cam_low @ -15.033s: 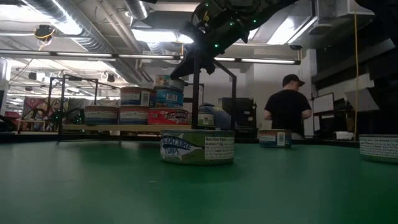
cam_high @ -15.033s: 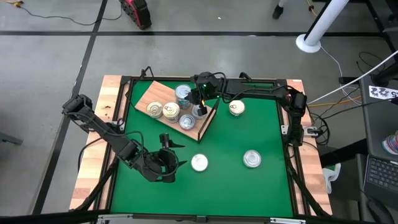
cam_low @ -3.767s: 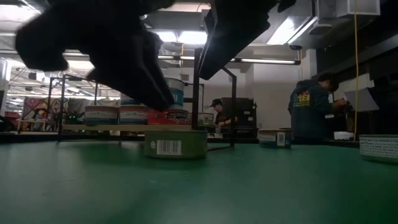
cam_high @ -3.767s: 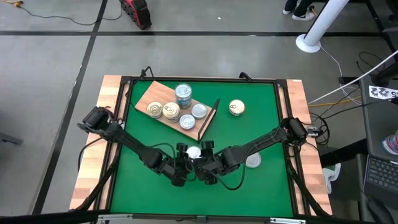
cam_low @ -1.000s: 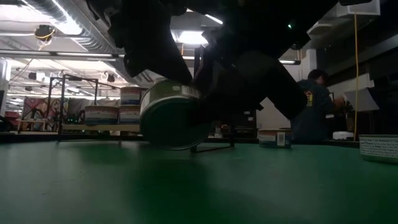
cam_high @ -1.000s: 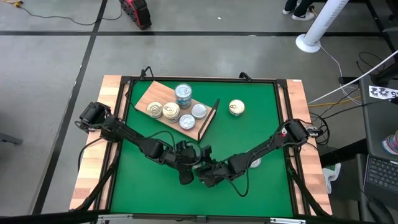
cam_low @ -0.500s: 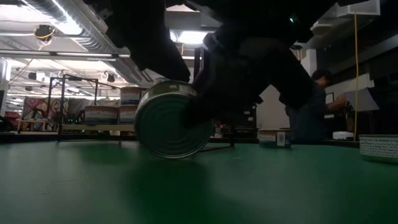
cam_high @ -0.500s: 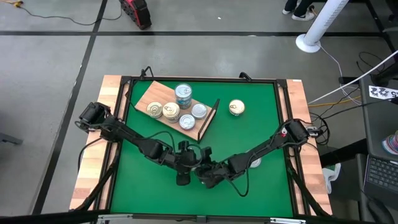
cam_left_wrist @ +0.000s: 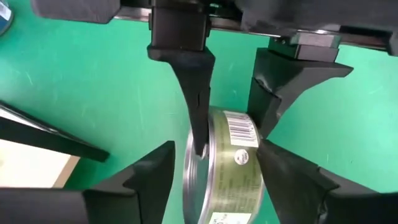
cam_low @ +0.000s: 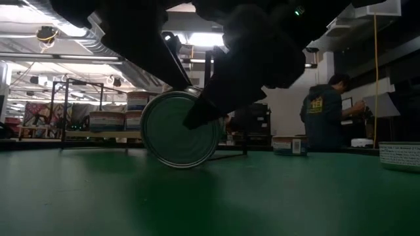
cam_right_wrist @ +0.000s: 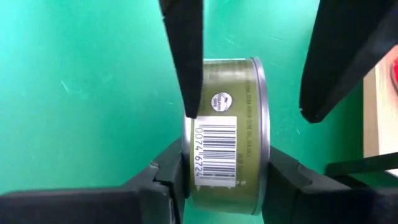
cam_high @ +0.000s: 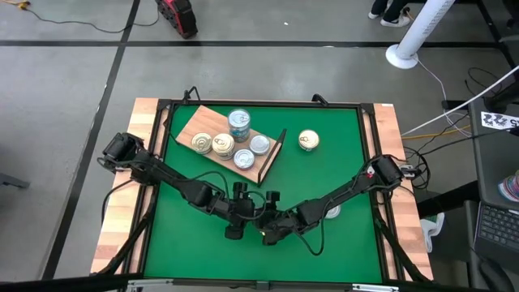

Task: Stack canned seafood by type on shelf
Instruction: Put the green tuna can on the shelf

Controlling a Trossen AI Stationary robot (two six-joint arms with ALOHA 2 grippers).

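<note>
Canned seafood, item in hand: one olive-label tin w/ barcode, standing on edge at mid-front of the green desk, between both arms. Right pincer pinches it across its two flat faces; left pincer spread, fingers either side of the tin but standing off it, per left wrist view. Rest of stock: five tins on the shelf, one of them the taller blue-label stack; one loose tin just past the shelf's black wire end; another partly hidden under the right arm near. Risks, as judged: tin on edge can roll if right grip slips on the smooth lids; left fingers close by could clip the rim on pulling away and twist it; turning it flat may drop it lid-down. Clearance: open mat left and front of the tin; route to the shelf runs past the wire end, so approach from above. Shelf's free board lies at its far-left corner; tins near the wire end sit crowded.
</note>
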